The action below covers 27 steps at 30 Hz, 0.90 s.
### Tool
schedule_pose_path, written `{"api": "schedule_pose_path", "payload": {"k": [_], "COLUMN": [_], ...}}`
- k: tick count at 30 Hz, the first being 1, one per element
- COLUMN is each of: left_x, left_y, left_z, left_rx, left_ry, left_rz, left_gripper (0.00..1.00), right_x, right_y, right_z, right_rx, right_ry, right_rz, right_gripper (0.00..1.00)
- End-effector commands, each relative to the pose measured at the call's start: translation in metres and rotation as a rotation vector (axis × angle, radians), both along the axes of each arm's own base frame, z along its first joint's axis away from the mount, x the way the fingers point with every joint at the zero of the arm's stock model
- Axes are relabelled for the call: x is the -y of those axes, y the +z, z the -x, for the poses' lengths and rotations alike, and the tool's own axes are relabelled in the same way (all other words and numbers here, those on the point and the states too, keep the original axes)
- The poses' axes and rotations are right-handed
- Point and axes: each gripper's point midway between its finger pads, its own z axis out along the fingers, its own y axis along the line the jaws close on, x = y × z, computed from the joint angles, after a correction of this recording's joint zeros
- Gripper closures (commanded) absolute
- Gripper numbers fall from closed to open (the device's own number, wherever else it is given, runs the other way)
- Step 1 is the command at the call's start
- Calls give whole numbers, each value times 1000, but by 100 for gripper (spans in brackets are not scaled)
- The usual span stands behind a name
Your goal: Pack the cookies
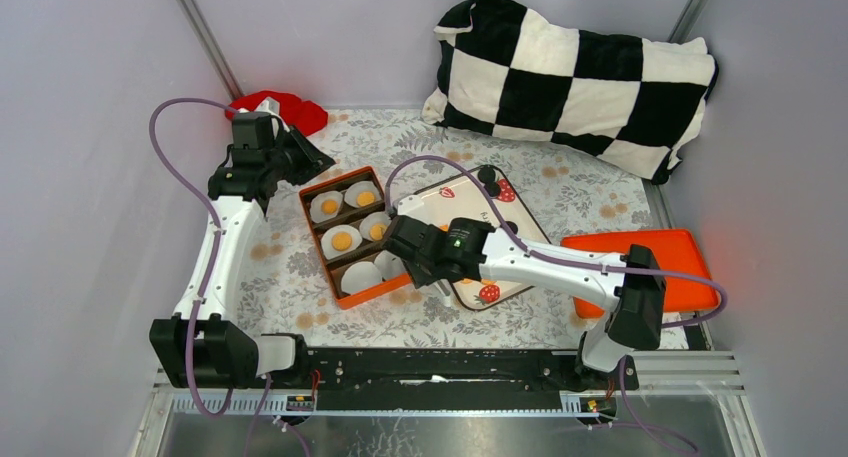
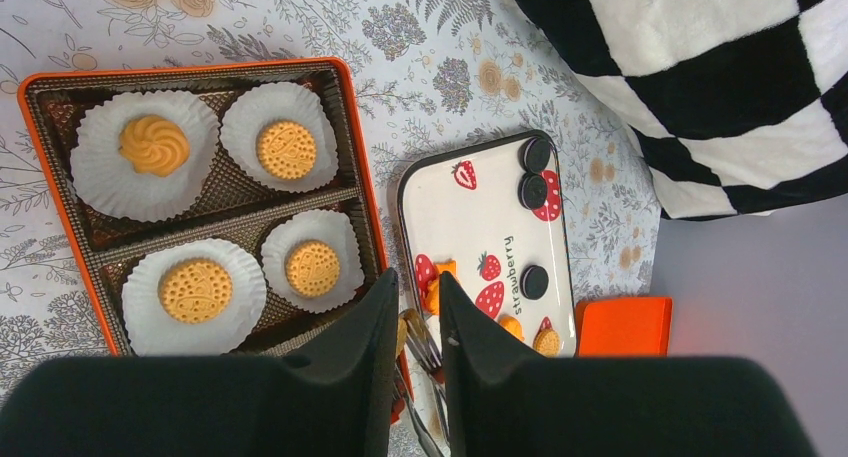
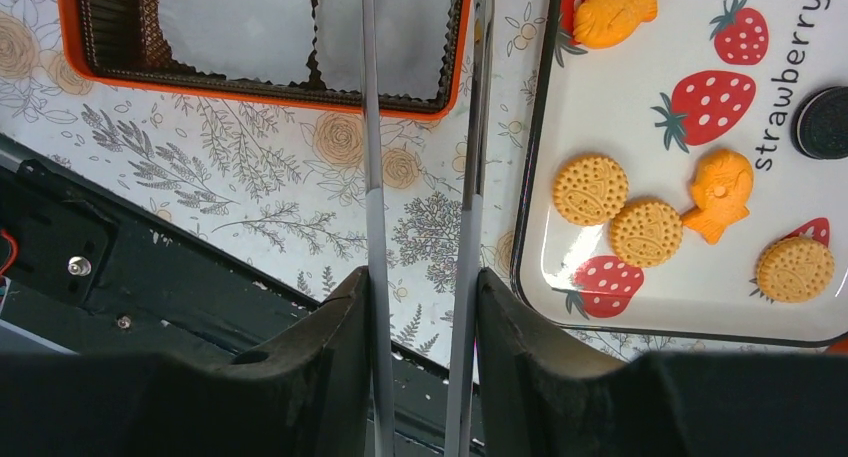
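Observation:
An orange box holds white paper cups; several carry golden cookies, and two near cups are empty. More cookies lie on the white strawberry tray: round golden ones, orange fish-shaped ones and black ones. My right gripper is shut on metal tongs that reach over the box's near end. In the left wrist view the tongs hold a golden cookie by the box rim. My left gripper is slightly open and empty, raised above the box's far end.
An orange lid lies right of the tray. A black-and-white checked pillow sits at the back right and a red cloth at the back left. The black rail runs along the near table edge.

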Motion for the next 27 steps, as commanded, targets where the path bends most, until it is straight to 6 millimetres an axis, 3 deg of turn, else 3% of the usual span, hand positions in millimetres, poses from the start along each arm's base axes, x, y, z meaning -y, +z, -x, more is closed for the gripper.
{"api": "schedule_pose_path", "payload": {"k": [1,4,14,18,27], "left_x": [-3,-3,0,-1,0], "left_y": [0,-1,8,9,4], "left_z": [-4,-4,1,4,8], "left_rx": [16,12,32,35,23], "left_ry": [-3,-4,-10,-6,-9], "left_rz": [-24,-22,-8,-12,-7], "left_gripper": [74,74,74,74,74], "right_x": [-18,-18,-19,-18,-15], "right_y": [12,8,30,28,37], "right_z": [4,11,31,41,50], "right_rx": [-11,-35,41,34,67], "right_ry": [51,64,107,118,110], "right_rz": [-59,-52,-70,-47,-46], "right_gripper": [100,100,100,100,100]}}
